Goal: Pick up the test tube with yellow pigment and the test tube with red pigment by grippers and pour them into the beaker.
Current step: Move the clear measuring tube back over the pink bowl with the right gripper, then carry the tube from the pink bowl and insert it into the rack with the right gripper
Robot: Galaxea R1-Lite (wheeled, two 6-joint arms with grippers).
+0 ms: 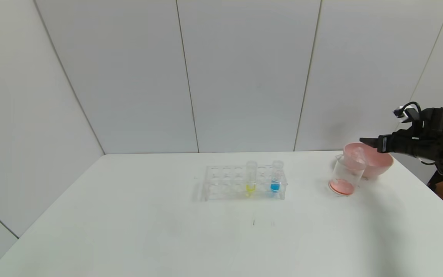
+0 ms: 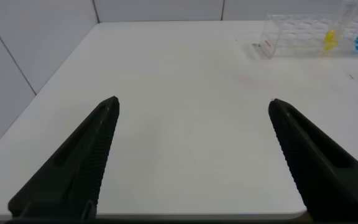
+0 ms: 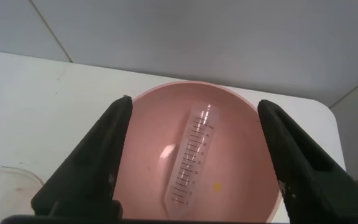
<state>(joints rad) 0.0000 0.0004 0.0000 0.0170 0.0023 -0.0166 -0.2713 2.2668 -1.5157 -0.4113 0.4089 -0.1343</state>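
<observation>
The test tube with yellow pigment [image 1: 251, 177] stands upright in the clear rack [image 1: 225, 181]; it also shows in the left wrist view [image 2: 331, 38]. The beaker [image 1: 343, 175] holds orange-red liquid at its bottom. An empty clear graduated tube [image 3: 194, 155], with no red pigment visible in it, lies inside the pink bowl [image 3: 145, 130]. My right gripper [image 1: 363, 141] hovers over that bowl, open and empty, its jaws [image 3: 194, 102] spread either side of the tube and above it. My left gripper [image 2: 193, 101] is open and empty over bare table, far from the rack; it does not show in the head view.
A tube with blue liquid [image 1: 276, 177] stands in the rack beside the yellow one. The pink bowl [image 1: 381, 163] sits just behind the beaker near the table's far right edge. The beaker's rim [image 3: 5, 177] shows beside the bowl in the right wrist view.
</observation>
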